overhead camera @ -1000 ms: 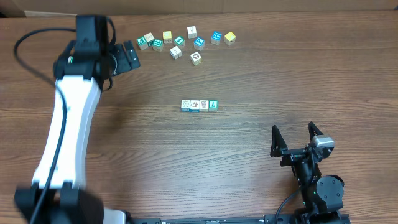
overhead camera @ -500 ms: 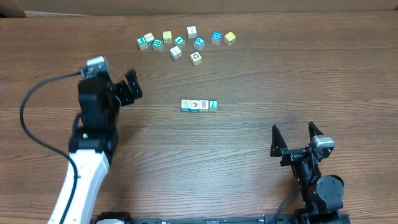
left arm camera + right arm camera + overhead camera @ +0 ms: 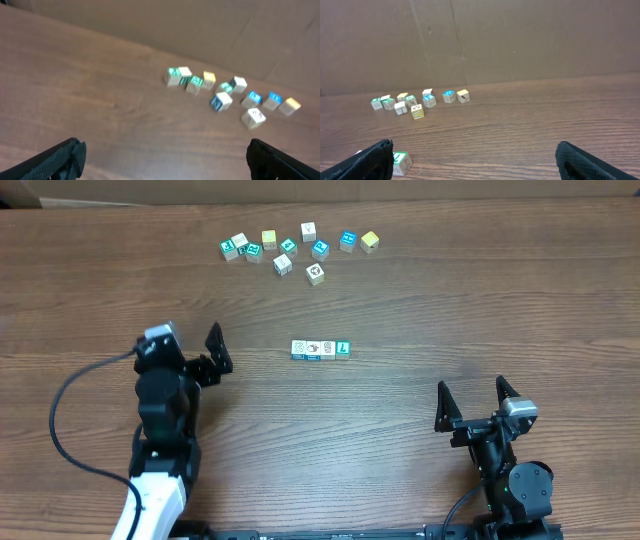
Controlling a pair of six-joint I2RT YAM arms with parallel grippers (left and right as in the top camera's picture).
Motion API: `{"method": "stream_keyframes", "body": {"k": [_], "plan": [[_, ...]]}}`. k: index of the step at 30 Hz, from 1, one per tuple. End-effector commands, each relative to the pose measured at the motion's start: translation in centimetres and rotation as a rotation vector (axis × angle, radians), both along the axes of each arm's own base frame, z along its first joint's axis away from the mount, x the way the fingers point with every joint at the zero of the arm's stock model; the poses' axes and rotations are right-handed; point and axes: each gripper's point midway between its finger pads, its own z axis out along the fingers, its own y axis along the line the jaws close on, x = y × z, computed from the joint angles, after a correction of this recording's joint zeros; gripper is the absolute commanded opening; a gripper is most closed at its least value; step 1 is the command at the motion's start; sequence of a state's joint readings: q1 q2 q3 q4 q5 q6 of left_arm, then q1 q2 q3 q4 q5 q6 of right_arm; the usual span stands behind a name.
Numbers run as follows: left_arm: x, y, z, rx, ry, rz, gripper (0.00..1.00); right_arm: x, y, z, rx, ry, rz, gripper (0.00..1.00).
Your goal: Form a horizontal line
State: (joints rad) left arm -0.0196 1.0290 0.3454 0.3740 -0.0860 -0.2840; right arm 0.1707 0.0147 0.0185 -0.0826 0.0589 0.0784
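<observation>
The horizontal line [image 3: 320, 349], 4 cubes touching side by side, sits at the middle of the surface [image 3: 420, 290]. Loose cubes [image 3: 300, 246] lie well behind it. My left tool [image 3: 216, 352] and right tool [image 3: 471, 392] both gape wide, empty. I judge the row finished; best keep both tools clear and nudge nothing.

Behind the left gripper [image 3: 218, 350], a grey camera block [image 3: 158, 340], a white link [image 3: 150, 505] and a looped black cable [image 3: 52, 425] are seen; behind the right gripper [image 3: 471, 386], black links [image 3: 520, 485] and a silver block [image 3: 519, 407].
</observation>
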Motion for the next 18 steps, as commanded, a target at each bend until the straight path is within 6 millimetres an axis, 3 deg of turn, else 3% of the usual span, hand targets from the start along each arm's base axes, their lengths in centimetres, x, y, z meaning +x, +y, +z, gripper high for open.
{"method": "stream_keyframes", "body": {"k": [1, 10, 18], "plan": [[-1.2, -0.2, -1.1, 0.017, 0.005, -0.014, 1.0, 0.0, -0.1, -0.1, 0.0, -0.006, -0.003, 1.0], [-4.4, -0.1, -5.0, 0.018, 0.047, -0.014, 1.0, 0.0, -0.1, -0.1, 0.0, -0.006, -0.003, 1.0], [-6.5, -0.1, -6.0, 0.018, 0.002, -0.013, 1.0, 0.0, -0.1, -0.1, 0.0, -0.006, -0.003, 1.0]]}}
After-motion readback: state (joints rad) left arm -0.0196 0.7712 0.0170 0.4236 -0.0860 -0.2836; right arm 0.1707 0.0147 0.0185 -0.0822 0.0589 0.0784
